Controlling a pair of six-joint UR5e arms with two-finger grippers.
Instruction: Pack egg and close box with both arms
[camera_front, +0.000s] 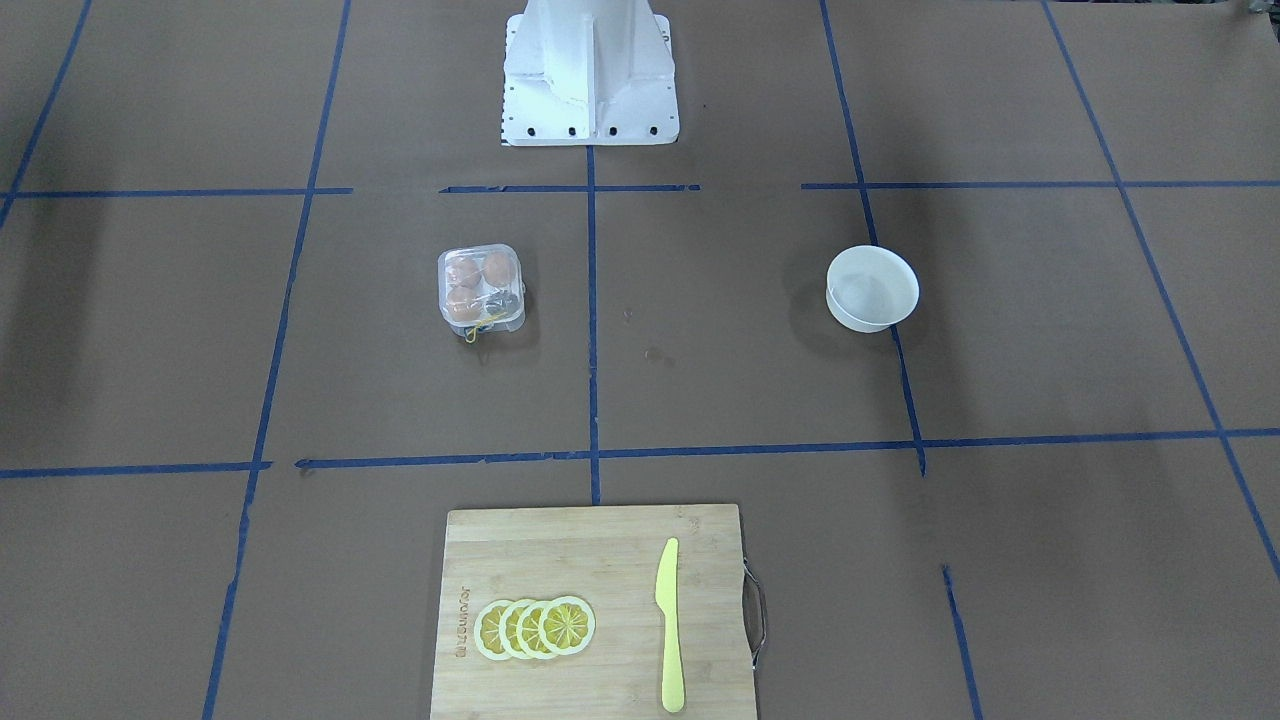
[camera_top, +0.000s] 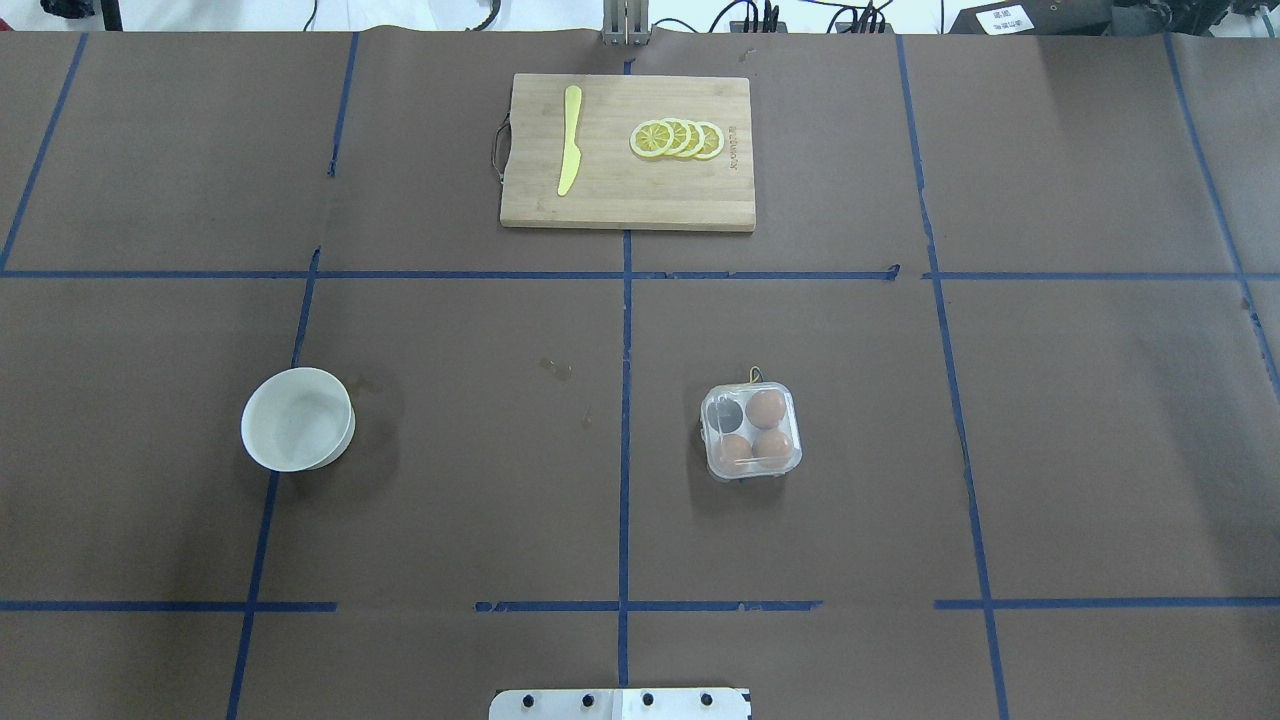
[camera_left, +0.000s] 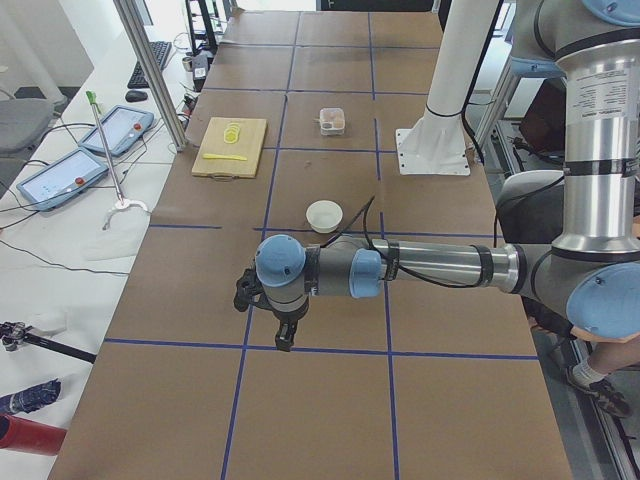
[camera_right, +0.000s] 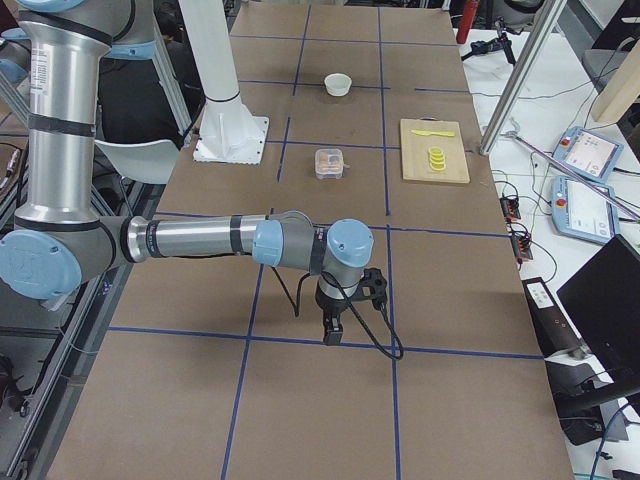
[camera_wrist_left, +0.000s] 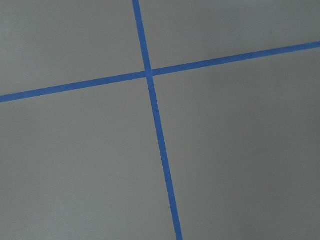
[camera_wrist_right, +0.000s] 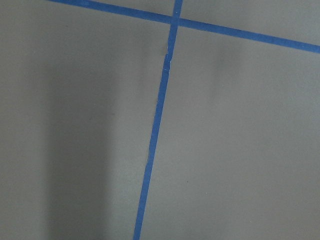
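Note:
The clear box (camera_top: 752, 432) stands right of the table's middle in the overhead view, and its lid seems to lie down over the cells. It holds three orange-brown eggs (camera_top: 767, 407); the fourth cell looks dark. A yellow string (camera_top: 752, 375) sticks out at its far side. The box also shows in the front-facing view (camera_front: 480, 287). My left gripper (camera_left: 287, 338) shows only in the left side view, far from the box, pointing down over the table; I cannot tell if it is open. My right gripper (camera_right: 332, 328) shows only in the right side view, likewise far off; I cannot tell its state.
A white bowl (camera_top: 297, 418) stands empty on the left. A wooden cutting board (camera_top: 628, 205) at the far edge carries a yellow knife (camera_top: 570, 138) and lemon slices (camera_top: 678, 139). The white pedestal (camera_front: 588, 70) stands at the near edge. Both wrist views show only brown paper and blue tape.

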